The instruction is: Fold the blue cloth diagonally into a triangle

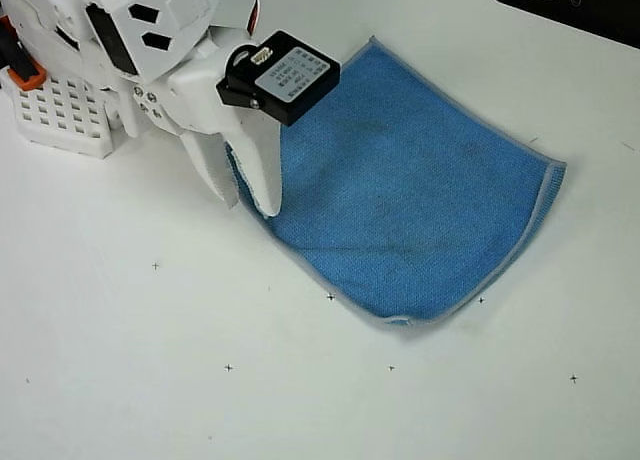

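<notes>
While the white claw [247,198] sits over the left edge of the blue cloth [410,195] in the overhead view, its two fingers are slightly parted, nothing visibly pinched. Cloth lies flat on the white table [130,360], spreading right of the claw.

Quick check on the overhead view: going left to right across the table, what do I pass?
White perforated block at the far left, then the claw with its tips at the cloth's left edge, then the blue cloth lying flat, then a dark object at the top right corner.
</notes>
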